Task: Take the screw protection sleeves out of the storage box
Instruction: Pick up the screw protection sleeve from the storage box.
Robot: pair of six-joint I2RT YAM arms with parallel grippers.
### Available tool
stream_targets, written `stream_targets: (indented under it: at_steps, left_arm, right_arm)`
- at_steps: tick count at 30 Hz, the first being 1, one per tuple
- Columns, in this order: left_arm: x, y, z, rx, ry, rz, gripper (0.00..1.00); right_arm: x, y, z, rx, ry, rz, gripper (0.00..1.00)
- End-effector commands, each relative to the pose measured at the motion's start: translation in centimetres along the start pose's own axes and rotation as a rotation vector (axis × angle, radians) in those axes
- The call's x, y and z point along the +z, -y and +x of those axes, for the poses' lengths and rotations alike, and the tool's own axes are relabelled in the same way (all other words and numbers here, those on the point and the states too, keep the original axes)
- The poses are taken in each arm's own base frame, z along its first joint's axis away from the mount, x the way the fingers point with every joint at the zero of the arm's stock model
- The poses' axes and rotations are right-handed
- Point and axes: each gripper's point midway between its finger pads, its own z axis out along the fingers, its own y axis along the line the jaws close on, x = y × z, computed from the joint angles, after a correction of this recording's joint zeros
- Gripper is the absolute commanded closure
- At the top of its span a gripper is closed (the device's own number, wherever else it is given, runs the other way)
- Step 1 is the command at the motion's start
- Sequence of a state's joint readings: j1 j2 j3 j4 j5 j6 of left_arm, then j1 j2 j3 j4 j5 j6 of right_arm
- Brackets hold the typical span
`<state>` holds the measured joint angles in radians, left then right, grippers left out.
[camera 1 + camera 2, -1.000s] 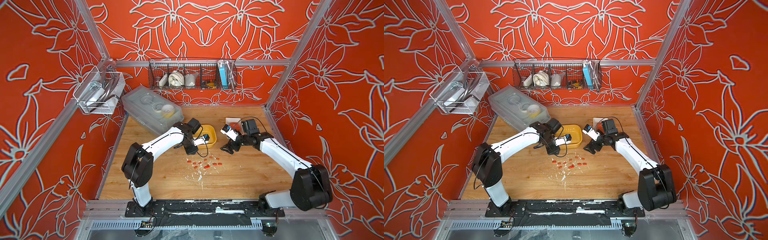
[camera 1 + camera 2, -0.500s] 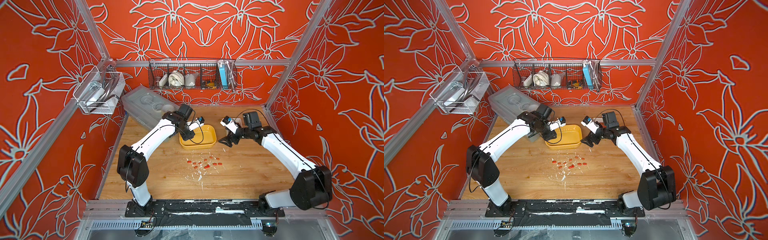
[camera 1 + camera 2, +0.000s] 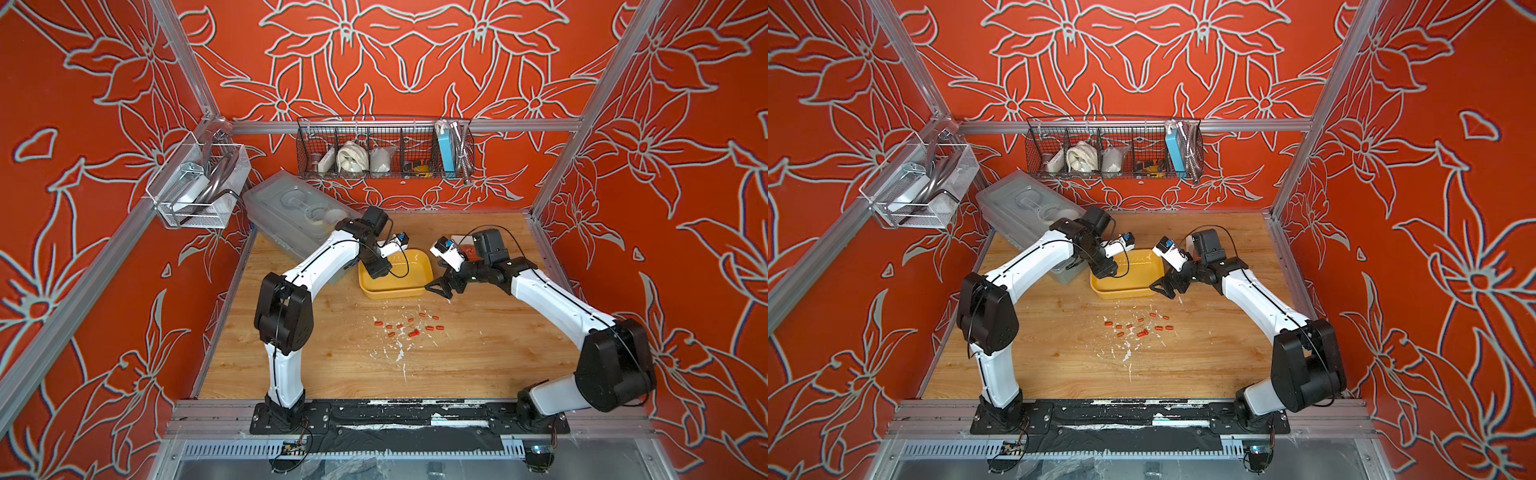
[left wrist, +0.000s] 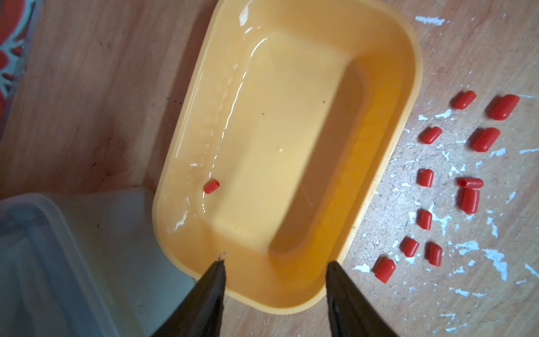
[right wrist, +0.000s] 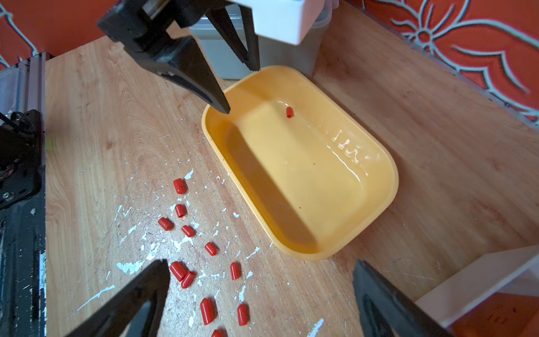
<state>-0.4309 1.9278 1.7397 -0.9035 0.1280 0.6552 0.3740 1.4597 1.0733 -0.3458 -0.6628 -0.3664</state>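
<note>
The yellow storage box (image 3: 395,294) (image 3: 1121,294) lies flat on the wooden table in both top views. One small red screw protection sleeve (image 4: 211,186) (image 5: 289,112) rests inside it near the left end. Several more sleeves (image 3: 409,326) (image 3: 1142,328) (image 4: 466,186) (image 5: 186,230) lie scattered on the table in front of the box (image 4: 390,122) (image 5: 390,186). My left gripper (image 3: 377,270) (image 4: 275,262) (image 5: 241,89) hovers open over the box's left end, holding nothing. My right gripper (image 3: 442,286) (image 3: 1165,289) (image 5: 261,262) is wide open and empty just off the box's right front corner.
A large clear lidded box (image 3: 291,216) (image 4: 43,262) stands at the back left, touching the yellow box. A small white bin (image 3: 459,240) (image 5: 481,277) sits behind the right gripper. Wire baskets (image 3: 382,153) hang on the walls. White flecks mark the table among the sleeves.
The left gripper drew back to above the yellow box and opened its jaws wider. The right arm rose a little and shifted toward the box.
</note>
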Motion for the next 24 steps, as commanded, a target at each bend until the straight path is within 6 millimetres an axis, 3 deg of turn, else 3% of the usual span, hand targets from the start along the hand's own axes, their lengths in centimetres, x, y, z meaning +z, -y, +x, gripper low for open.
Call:
stream_targets:
  at_steps: [1, 6, 13, 24]
  left_arm:
    - [0.3, 0.1, 0.4, 0.024, -0.036, 0.018, 0.46]
    - [1.3, -0.3, 0.8, 0.061, -0.063, 0.009, 0.48]
    - [3.9, -2.9, 1.7, 0.170, -0.151, -0.086, 0.52]
    - [6.7, -4.7, 1.6, 0.382, -0.219, -0.101, 0.54]
  right_arm:
    - [0.0, 0.1, -0.1, -0.007, 0.013, 0.014, 0.03]
    - [0.1, 0.3, 0.3, -0.015, -0.004, 0.029, 0.04]
    - [0.2, 0.2, 0.9, -0.015, -0.015, 0.032, 0.03]
    - [0.4, 0.3, 1.6, -0.037, -0.040, 0.037, 0.03]
